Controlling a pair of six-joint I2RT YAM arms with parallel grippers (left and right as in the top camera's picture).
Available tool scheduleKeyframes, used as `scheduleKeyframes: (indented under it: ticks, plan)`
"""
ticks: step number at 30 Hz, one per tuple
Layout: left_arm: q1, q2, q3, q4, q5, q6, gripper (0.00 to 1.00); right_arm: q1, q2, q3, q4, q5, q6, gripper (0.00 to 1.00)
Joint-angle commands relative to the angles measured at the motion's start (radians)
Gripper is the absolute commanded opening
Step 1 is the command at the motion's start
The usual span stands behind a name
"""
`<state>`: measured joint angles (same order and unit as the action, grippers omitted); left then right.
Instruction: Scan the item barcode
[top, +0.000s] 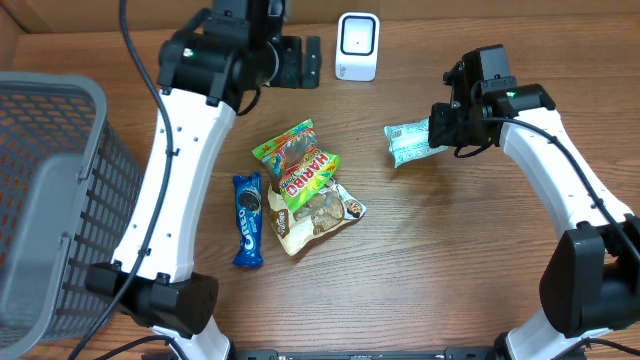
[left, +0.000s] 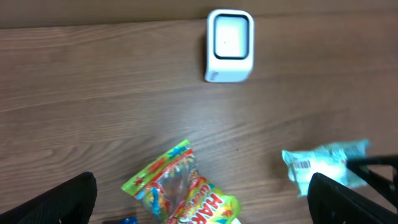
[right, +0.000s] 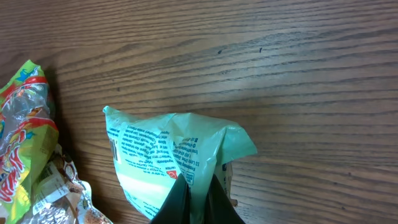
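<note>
My right gripper (top: 437, 128) is shut on one edge of a pale green snack packet (top: 408, 143), held above the table right of centre. In the right wrist view the packet (right: 163, 163) shows its printed back, and the dark fingertips (right: 180, 199) pinch its lower fold. The left wrist view shows the same packet (left: 323, 163) with a small barcode (left: 301, 165) on its left end. A white barcode scanner (top: 357, 46) stands at the far edge of the table, also seen as the scanner (left: 229, 45). My left gripper (left: 202, 199) is open, high over the snack pile, holding nothing.
A Haribo bag (top: 298, 161), a cookie packet (top: 322, 213) and a blue Oreo packet (top: 248, 218) lie mid-table. A grey mesh basket (top: 45, 200) fills the left side. A cardboard box edge (top: 60, 12) runs along the back.
</note>
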<state>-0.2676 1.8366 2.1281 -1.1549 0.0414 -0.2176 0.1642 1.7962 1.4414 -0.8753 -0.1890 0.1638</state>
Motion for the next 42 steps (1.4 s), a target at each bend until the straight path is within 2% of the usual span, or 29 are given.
scheduleKeyframes:
  ticks: [1, 13, 42]
  plan:
    - [0.053, -0.027, 0.062, 0.000, 0.011, -0.091, 1.00, -0.001, -0.033, 0.025, 0.003, 0.015, -0.003, 0.04]
    - [0.084, -0.026, 0.077, -0.023, 0.010, -0.108, 1.00, -0.001, -0.033, 0.066, -0.050, 0.039, -0.003, 0.04]
    - [0.084, -0.026, 0.077, -0.023, 0.010, -0.108, 1.00, -0.001, -0.033, 0.066, -0.002, 0.092, -0.004, 0.04]
